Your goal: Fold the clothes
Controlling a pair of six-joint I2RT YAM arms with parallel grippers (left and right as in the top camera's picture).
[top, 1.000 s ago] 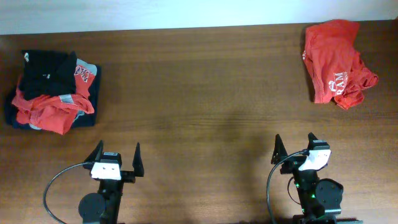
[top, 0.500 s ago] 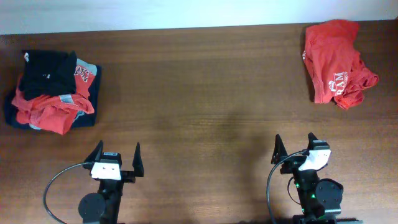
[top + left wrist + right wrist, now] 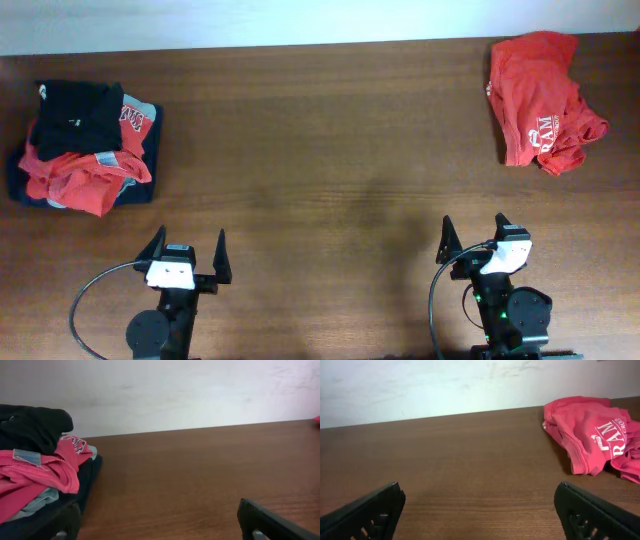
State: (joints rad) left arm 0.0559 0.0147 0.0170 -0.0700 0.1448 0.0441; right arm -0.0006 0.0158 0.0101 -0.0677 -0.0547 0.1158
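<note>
A pile of T-shirts lies at the table's far left: a black shirt (image 3: 78, 112) with a small white tag on top, a red one (image 3: 80, 178) below it, grey and navy beneath. The pile also shows in the left wrist view (image 3: 35, 467). A crumpled red shirt with white lettering (image 3: 540, 100) lies at the far right and shows in the right wrist view (image 3: 592, 435). My left gripper (image 3: 188, 245) is open and empty near the front edge. My right gripper (image 3: 472, 229) is open and empty near the front edge.
The brown wooden table (image 3: 320, 150) runs up to a pale wall (image 3: 300, 20) at the back. Black cables loop beside both arm bases at the front.
</note>
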